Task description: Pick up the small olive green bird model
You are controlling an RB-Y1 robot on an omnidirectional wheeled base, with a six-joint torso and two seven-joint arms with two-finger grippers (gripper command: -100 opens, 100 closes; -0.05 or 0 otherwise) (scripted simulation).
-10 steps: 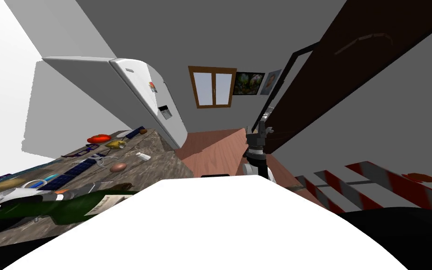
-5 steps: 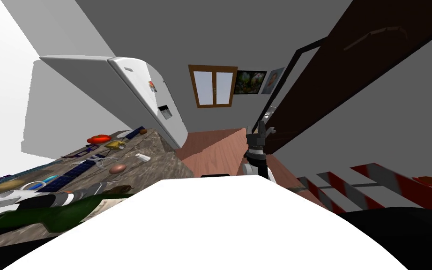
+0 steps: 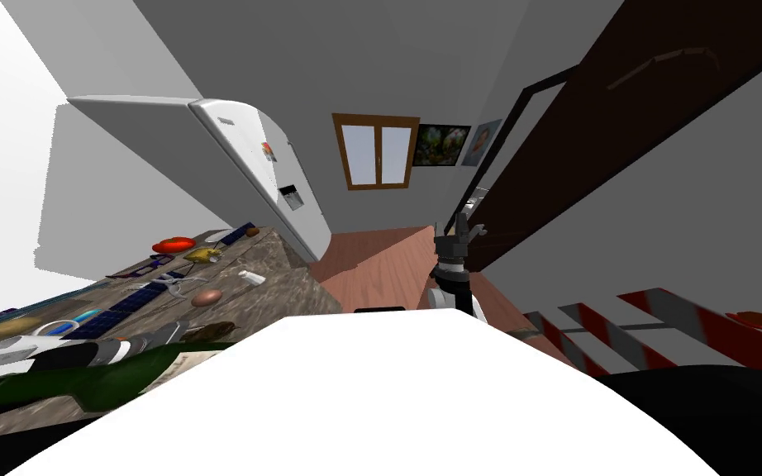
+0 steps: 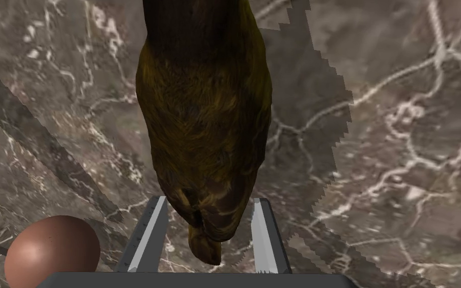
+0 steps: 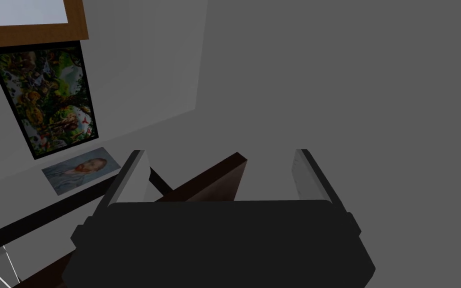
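The olive green bird model [image 4: 204, 125] lies on the marbled worktop [image 4: 399, 150], and its far end is cut off. The left gripper [image 4: 208, 201] has its fingers [image 4: 147, 235] open around the narrow end, with a brown egg [image 4: 52, 250] just beside. The right gripper [image 5: 219, 156] is held up, fingers wide apart.

The left arm [image 3: 65, 357] lies stretched out low, forearm near level. Its left gripper [image 4: 207, 200] has both fingers [image 4: 144, 240] open, with the narrow end of the bird model [image 4: 204, 110] loose between them. The right arm [image 3: 452, 281] stands upright in front, with the right gripper [image 5: 218, 152] pointing up and its blades spread wide.
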